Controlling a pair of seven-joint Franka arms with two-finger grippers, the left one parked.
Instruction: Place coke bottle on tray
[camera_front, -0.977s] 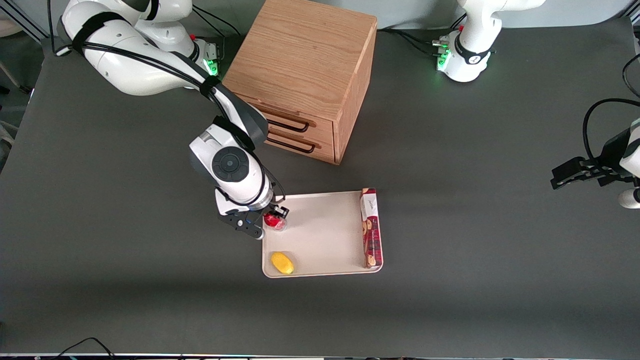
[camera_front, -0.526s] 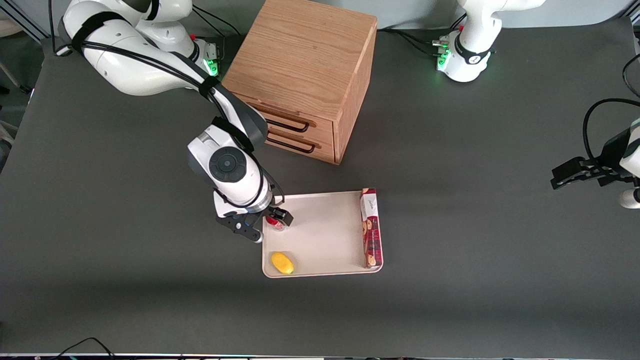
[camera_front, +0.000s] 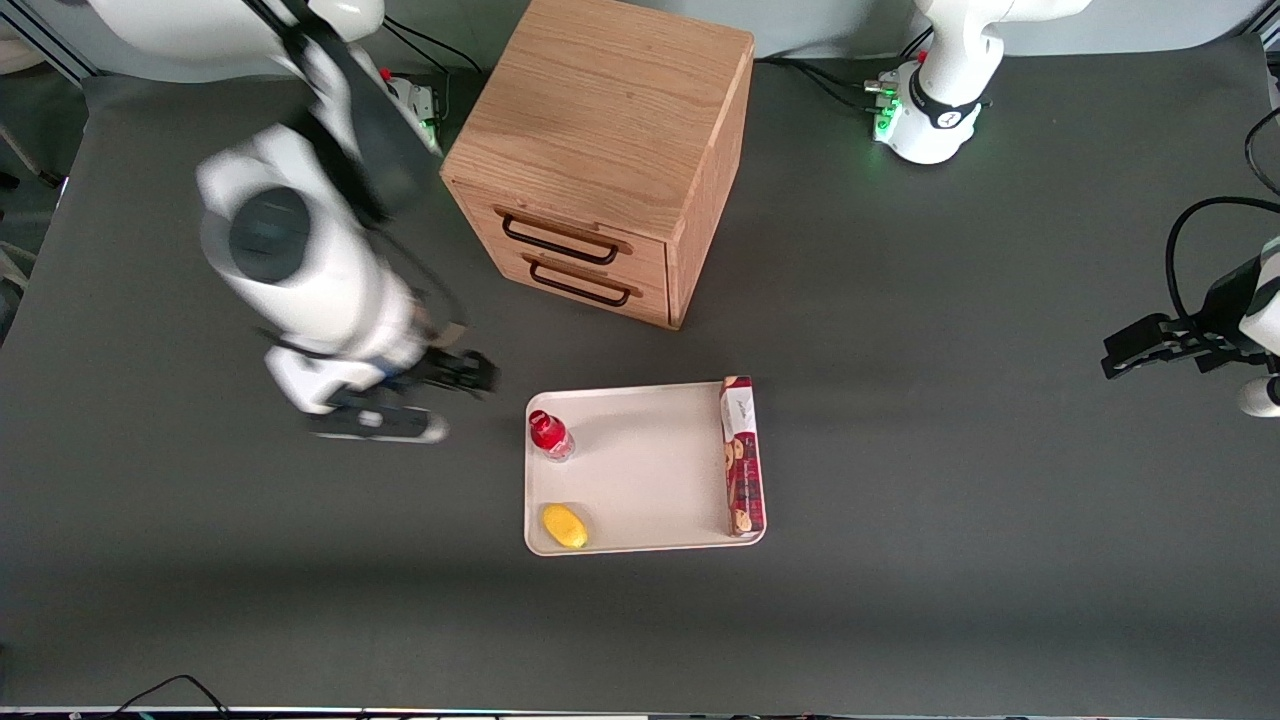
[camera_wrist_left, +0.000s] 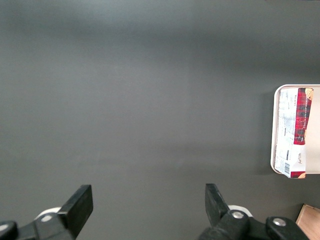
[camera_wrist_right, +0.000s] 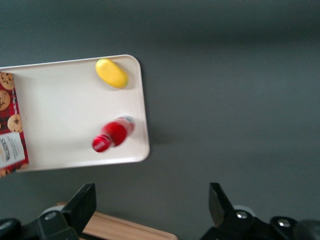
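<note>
Slim red coke bottle (camera_front: 550, 436) upright on off-white rectangular tray (camera_front: 650, 480), centre-left of frame; gripper (camera_front: 440, 395) spread, empty, beside tray; placement looks done.

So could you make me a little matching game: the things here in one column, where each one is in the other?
1. coke bottle
2. lemon
3. cookie box
4. gripper

A. over the bare table, beside the tray
B. tray corner nearest the front camera
C. along the tray's edge toward the parked arm
D. upright on the tray, nearer the drawers

1-D, 2-B, 3-C, 4-A
</note>
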